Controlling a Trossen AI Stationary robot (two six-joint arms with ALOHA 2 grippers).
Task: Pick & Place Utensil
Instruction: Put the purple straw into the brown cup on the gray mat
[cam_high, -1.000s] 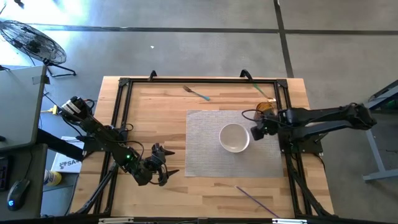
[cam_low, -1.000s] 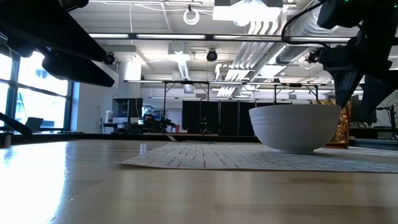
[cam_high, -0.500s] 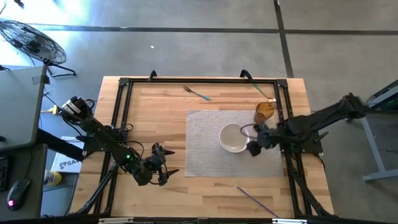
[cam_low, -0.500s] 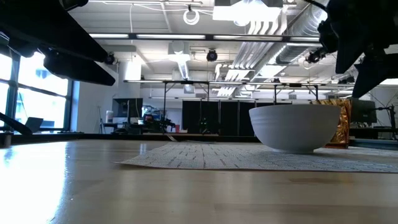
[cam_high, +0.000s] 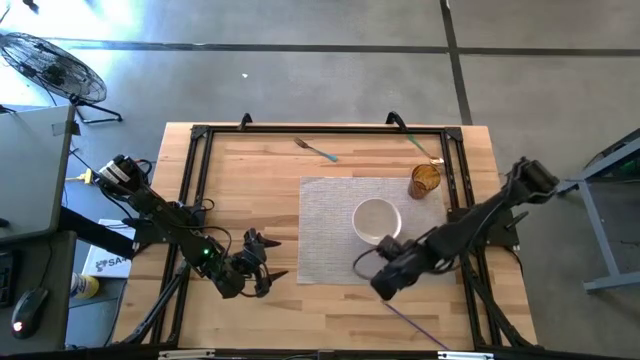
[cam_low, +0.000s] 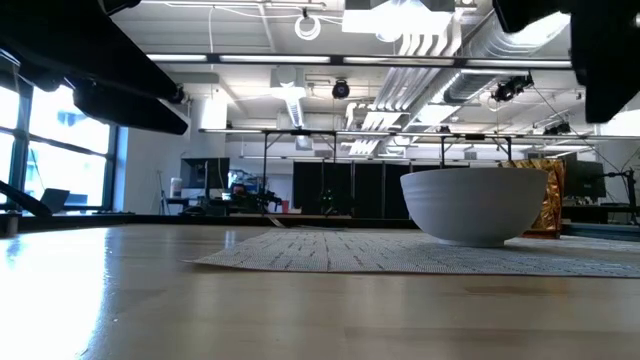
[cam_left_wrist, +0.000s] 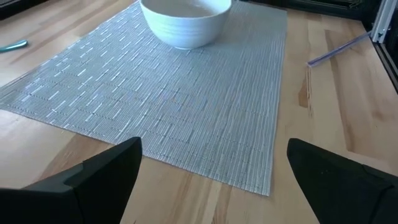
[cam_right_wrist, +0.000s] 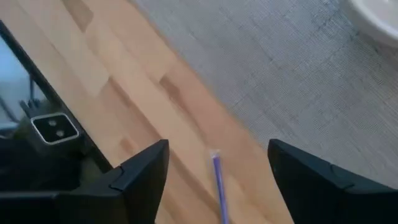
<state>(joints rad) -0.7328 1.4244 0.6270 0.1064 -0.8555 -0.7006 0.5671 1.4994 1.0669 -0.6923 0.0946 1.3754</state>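
A: Where is the right tool (cam_high: 385, 282)?

B: Over the near edge of the grey placemat (cam_high: 330, 215), just near of the white bowl (cam_high: 377, 220). Its fingers (cam_right_wrist: 144, 171) are spread, with nothing between them.

A: And the utensil?

B: A thin purple utensil (cam_high: 415, 322) lies flat on the bare wood of the desk (cam_high: 250, 165), near side, right of centre. It slants from just below the right tool toward the near right corner. The right wrist view shows its tip (cam_right_wrist: 217, 177) between the two spread fingers, on the wood beside the placemat's edge.

A: Any other utensil?

B: Yes, a teal-handled fork (cam_high: 315, 150) lies at the far side of the desk, left of centre, well apart from the placemat.

A: What else sits by the bowl?

B: An amber glass (cam_high: 425, 180) stands at the placemat's far right corner, near the bowl but not touching it.

A: The left tool (cam_high: 262, 265)?

B: It waits at the near left of the desk, just left of the placemat, fingers (cam_left_wrist: 102, 177) spread and empty, facing the bowl (cam_left_wrist: 185, 20) across the placemat (cam_left_wrist: 180, 99).
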